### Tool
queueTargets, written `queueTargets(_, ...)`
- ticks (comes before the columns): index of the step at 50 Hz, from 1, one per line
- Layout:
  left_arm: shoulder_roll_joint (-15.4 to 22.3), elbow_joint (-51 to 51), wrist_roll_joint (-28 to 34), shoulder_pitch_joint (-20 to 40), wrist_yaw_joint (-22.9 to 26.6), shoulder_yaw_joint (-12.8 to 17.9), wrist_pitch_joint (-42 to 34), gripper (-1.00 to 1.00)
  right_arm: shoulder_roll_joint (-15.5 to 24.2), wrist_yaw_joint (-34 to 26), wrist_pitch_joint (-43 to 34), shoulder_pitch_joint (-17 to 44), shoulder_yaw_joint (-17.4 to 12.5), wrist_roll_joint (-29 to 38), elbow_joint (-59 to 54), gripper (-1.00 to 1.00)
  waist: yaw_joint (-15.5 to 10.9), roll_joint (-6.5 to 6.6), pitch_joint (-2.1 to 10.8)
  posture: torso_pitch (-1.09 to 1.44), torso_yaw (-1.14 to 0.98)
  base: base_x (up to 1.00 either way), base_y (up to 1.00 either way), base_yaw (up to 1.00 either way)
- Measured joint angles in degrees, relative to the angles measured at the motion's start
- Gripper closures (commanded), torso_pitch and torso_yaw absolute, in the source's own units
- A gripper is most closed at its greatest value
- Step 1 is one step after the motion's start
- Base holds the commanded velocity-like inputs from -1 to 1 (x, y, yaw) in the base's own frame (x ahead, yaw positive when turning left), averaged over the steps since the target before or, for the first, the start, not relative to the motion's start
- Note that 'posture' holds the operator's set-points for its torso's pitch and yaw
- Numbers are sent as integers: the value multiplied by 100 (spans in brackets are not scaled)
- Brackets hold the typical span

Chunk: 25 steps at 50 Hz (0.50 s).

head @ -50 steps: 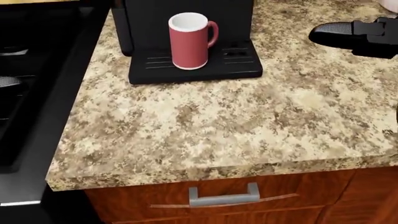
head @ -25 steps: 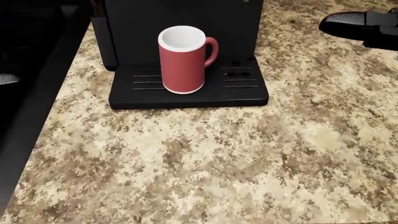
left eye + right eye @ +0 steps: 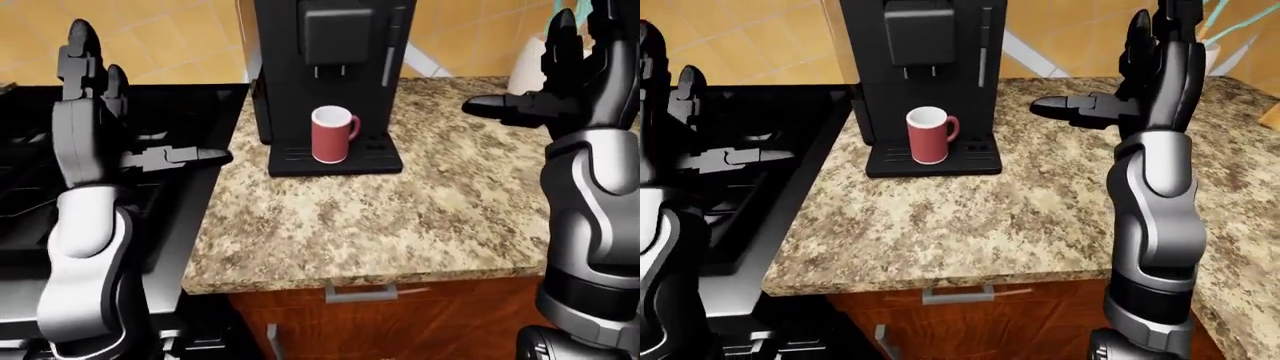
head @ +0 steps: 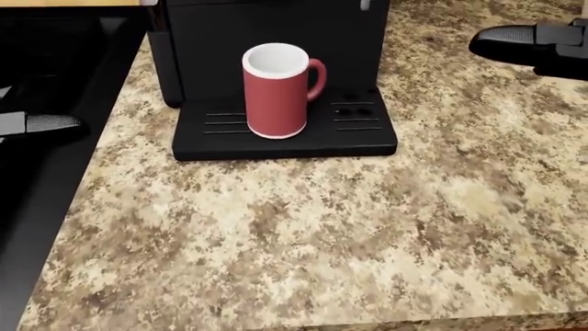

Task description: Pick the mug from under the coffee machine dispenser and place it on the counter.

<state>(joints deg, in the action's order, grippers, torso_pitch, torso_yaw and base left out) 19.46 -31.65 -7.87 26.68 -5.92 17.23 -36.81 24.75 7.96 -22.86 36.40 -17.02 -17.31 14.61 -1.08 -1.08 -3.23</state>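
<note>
Left hand (image 3: 88, 112) raised, fingers spread, over a black stove (image 3: 30, 187); a red ceramic mug with white interior (image 4: 276, 92) stands on the black coffee machine (image 3: 327, 45) drip tray, on a speckled granite counter (image 4: 322, 234); right hand (image 3: 1140, 90) open, orange-tiled wall (image 3: 180, 37) behind

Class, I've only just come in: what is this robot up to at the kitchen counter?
Nothing is being held. A red mug stands upright on the drip tray of a black coffee machine, under its dispenser, handle toward the view's right. Both the left hand and right hand are raised with fingers spread, one on each side, clear of the mug. The speckled counter lies below the machine in the head view.
</note>
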Motion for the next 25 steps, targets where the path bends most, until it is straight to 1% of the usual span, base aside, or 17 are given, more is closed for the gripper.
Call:
queueTargets(7, -236, 577, 171, 452, -197, -333, -123, -100, -25, -45, -1, -20, 23, 126, -24, -100, -2, -23, 12, 0, 0, 0, 0, 0)
queueTargets(16, -416, 1508, 19, 925, -426, -509, -38, -100, -20, -68, -10, -33, -17, 192, -19, -100, 21, -36, 36, 0, 0, 0, 0, 0)
queueTargets(20, -468, 1854, -64, 1126, -584, -593, -16, -100, -28, -76, -12, -45, -12, 204, -32, -100, 37, -28, 40, 0, 0, 0, 0, 0)
queueTargets(25, -556, 2544, -101, 1490, -773, -729, 142, -100, -47, -76, -35, -73, -12, 206, -16, -100, 52, -10, 53, 0, 0, 0, 0, 0)
